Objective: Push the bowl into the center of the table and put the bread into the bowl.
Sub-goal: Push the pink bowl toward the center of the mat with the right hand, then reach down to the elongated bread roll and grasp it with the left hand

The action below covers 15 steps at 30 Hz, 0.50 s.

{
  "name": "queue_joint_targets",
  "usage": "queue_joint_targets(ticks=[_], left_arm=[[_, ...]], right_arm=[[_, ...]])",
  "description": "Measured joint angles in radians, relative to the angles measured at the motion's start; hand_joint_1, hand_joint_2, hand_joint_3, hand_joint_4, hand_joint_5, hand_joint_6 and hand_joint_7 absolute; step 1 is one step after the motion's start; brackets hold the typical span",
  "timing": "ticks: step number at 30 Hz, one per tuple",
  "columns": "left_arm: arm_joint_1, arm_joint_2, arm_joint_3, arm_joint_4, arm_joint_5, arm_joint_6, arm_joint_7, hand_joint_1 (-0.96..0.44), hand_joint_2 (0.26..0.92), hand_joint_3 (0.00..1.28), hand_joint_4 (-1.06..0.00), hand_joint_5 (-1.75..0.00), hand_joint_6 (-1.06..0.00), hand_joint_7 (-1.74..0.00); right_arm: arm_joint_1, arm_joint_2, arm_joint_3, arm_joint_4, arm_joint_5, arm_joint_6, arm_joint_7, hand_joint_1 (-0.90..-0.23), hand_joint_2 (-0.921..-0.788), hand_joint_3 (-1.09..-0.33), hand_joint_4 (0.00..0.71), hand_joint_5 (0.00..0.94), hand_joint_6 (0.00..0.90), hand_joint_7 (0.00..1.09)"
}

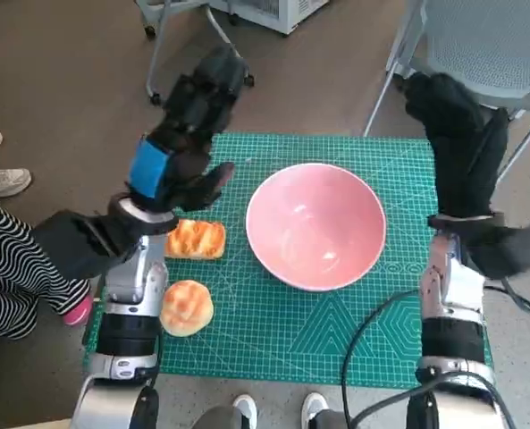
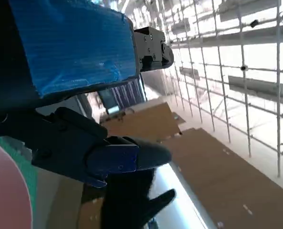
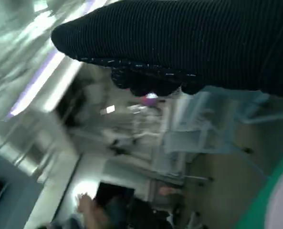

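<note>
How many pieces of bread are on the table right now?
2. One bread roll lies on the green mat left of the pink bowl, just below the left hand. A rounder bun lies nearer the robot, beside the left forearm. None is in the bowl.

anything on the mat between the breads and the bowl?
Nothing visible. Both breads, one and the other, lie left of the pink bowl with only bare green mat between. The left hand hangs above them, holding nothing.
</note>
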<state>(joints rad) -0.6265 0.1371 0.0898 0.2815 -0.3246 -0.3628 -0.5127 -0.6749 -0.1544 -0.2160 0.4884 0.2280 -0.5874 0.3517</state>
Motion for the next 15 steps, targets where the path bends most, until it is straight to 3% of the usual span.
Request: queue_joint_targets(ticks=[8,15], left_arm=[[-0.008,-0.013,-0.018,-0.058,0.000,0.052,0.000,-0.66,0.921,0.45,-0.01,0.00,0.00,-0.30],[-0.012,-0.021,-0.026,-0.071,-0.002,0.061,-0.006,-0.64,0.921,0.45,-0.01,0.00,0.00,-0.29]], right_arm=[[0.031,0.001,0.061,-0.199,0.004,0.062,0.000,-0.698,-0.921,-0.682,0.174,0.030,0.033,0.60],[0.031,0.005,0.104,-0.267,-0.005,0.104,-0.006,-0.724,-0.921,-0.686,0.194,0.030,0.006,0.66]])
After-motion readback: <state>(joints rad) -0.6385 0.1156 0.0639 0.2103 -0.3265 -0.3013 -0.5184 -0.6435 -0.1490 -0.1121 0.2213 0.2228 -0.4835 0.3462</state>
